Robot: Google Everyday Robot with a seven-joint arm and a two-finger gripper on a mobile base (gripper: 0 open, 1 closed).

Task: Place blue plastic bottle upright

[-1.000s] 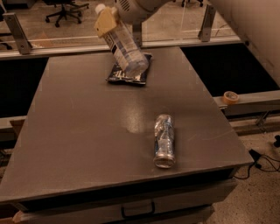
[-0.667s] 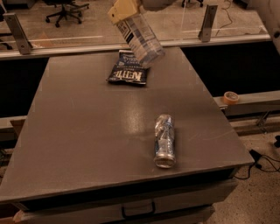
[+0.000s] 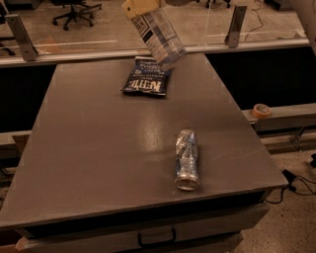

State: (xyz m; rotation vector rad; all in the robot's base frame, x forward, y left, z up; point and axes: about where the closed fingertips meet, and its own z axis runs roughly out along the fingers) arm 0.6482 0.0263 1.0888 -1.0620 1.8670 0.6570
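The blue plastic bottle [image 3: 161,38] is clear with a white-and-dark-blue label. It hangs tilted in the air above the far edge of the table [image 3: 89,148], its bottom pointing down and to the right. My gripper [image 3: 141,7] is at the top edge of the view, shut on the bottle's upper end. The cap is hidden. The bottle's lower end hovers just above the flat dark blue chip bag [image 3: 145,78].
A dented silver-blue bottle [image 3: 186,159] lies on its side near the table's front right. A tape roll [image 3: 260,109] sits on a ledge to the right. Two metal posts [image 3: 236,24] and a rail stand behind the table.
My gripper has lifted the bottle up and to the right, off the chip bag. The bag is now mostly uncovered. The silver-blue bottle has not moved.
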